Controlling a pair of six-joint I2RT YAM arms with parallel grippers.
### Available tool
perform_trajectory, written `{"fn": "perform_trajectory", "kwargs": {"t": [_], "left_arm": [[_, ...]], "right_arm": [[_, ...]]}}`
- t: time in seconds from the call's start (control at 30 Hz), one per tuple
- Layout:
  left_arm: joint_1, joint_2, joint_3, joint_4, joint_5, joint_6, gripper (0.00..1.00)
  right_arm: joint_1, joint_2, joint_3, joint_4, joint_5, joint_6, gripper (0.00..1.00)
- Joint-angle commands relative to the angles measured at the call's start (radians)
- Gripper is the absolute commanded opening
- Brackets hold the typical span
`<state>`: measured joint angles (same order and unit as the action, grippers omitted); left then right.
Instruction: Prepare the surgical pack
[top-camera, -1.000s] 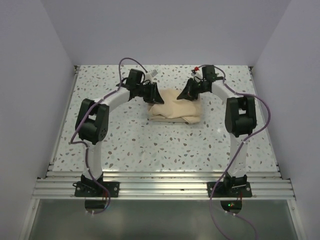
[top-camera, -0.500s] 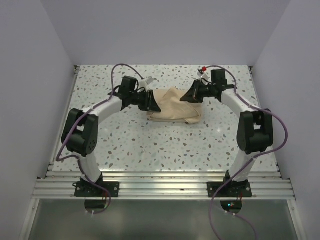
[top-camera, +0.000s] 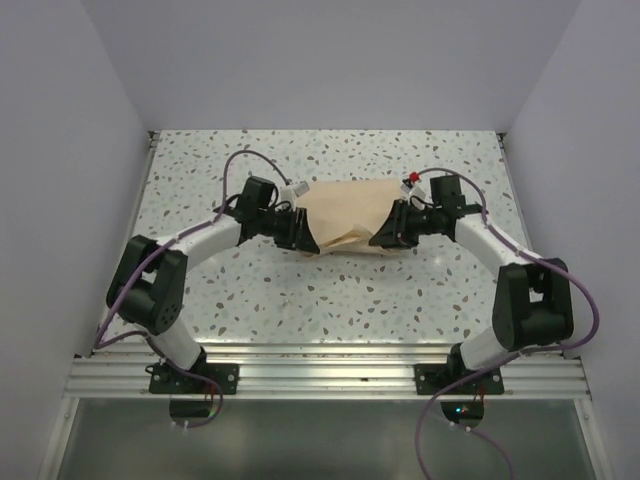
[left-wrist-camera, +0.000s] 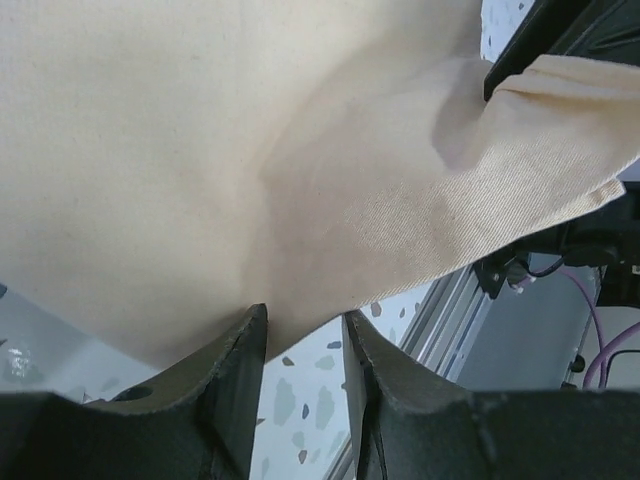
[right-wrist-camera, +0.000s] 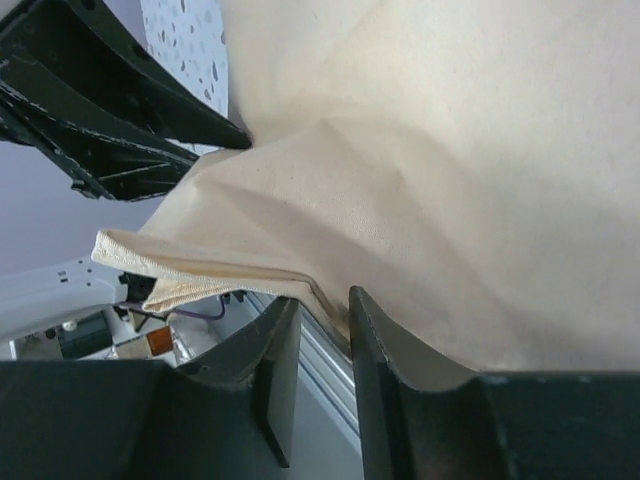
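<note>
The surgical pack is a tan-beige wrap (top-camera: 350, 210) bundled at the table's middle back, and whatever is inside is hidden. My left gripper (top-camera: 305, 238) is at the wrap's near-left corner. In the left wrist view the wrap (left-wrist-camera: 200, 150) fills the frame, and its edge lies at the tips of the left gripper (left-wrist-camera: 305, 315), which is open with speckled table showing in the gap. My right gripper (top-camera: 383, 238) is at the near-right corner. In the right wrist view it (right-wrist-camera: 322, 298) stands open, a hemmed fold of the wrap (right-wrist-camera: 450, 150) just touching its tips.
The speckled table (top-camera: 300, 300) ends at an aluminium rail (top-camera: 320, 365) along the near edge. Plain walls close in the left, right and back. Purple cables loop off both arms (top-camera: 240, 160). The left gripper's fingers (right-wrist-camera: 110, 100) show at the right wrist view's top left.
Both grippers have drawn back toward the near side, pulling the wrap's flap forward over the bundle. Both sets of jaws now stand wider apart.
</note>
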<state>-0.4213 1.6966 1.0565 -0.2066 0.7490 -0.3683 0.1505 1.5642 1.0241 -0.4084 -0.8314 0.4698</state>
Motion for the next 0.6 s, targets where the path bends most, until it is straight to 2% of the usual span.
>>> {"fn": "perform_trajectory", "kwargs": {"t": [0.0, 0.07, 0.2, 0.43, 0.57], "left_arm": [[-0.005, -0.103, -0.047, -0.042, -0.008, 0.054, 0.4], [-0.005, -0.144, -0.056, -0.085, -0.026, 0.077, 0.44], [0.003, -0.209, -0.09, -0.129, -0.077, 0.082, 0.46], [0.05, -0.305, -0.116, -0.053, -0.122, -0.026, 0.45], [0.056, -0.339, -0.125, 0.054, -0.143, -0.135, 0.47]], "right_arm": [[-0.003, -0.099, -0.07, -0.07, 0.026, -0.077, 0.32], [-0.003, -0.124, -0.101, -0.098, 0.055, -0.08, 0.46], [-0.014, -0.225, -0.128, -0.121, 0.121, -0.069, 0.6], [-0.052, -0.26, -0.078, -0.182, 0.189, -0.059, 0.58], [-0.058, -0.267, -0.068, -0.091, 0.169, 0.004, 0.58]]}}
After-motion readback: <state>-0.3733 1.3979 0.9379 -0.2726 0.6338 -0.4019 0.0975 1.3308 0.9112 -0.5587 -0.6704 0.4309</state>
